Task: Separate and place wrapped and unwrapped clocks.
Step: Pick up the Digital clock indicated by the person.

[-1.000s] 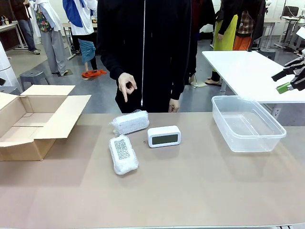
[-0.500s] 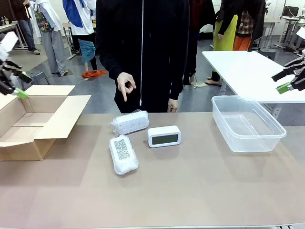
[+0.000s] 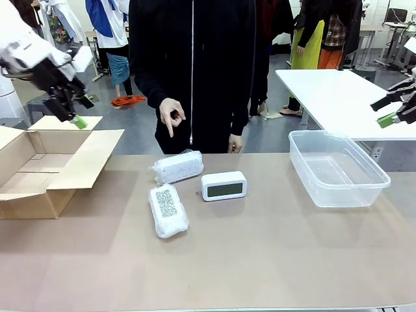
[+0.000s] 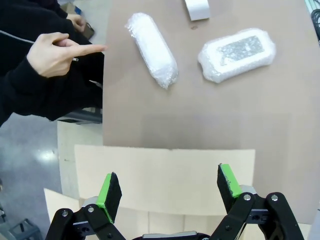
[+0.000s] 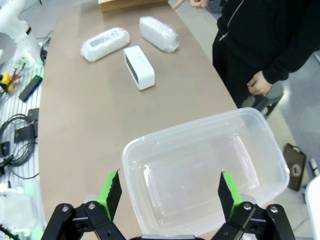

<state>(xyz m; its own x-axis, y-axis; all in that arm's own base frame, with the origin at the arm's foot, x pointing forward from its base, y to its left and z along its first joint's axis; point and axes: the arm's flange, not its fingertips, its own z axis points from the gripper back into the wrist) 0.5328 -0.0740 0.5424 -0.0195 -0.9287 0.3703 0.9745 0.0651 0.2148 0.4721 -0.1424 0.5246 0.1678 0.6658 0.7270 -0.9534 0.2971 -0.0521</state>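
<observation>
Front view: left gripper (image 3: 81, 110) jaws spread wide, empty, hangs over open brown cardboard box (image 3: 84, 159). Right gripper (image 3: 385, 110) also wide and empty, high by the outer end of clear plastic rectangular tub (image 3: 351, 198).
Targets: far bubble-wrapped oblong bundle (image 3: 177, 167), near bubble-wrapped oblong bundle (image 3: 168, 209) and bare white rectangular digital clock (image 3: 223, 186) lie between the two grippers, well apart from both. Person's hand (image 3: 171, 115) points down above the far bundle.
Left wrist view: box flap straight below the fingers, both bundles ahead past its edge.
Right wrist view: tub under the spread fingers, clock beyond its far rim, bundles farther on.
Handling (my guess): bundles light, soft slippery skin over a stiff core. Clock rigid, smooth, screen scratchable.
Grip: across the short width at mid-length. For the clock, on the casing, off the screen.
Writing: none readable. Speckled grey patch shows through the near bundle's wrap; clock screen blank.
</observation>
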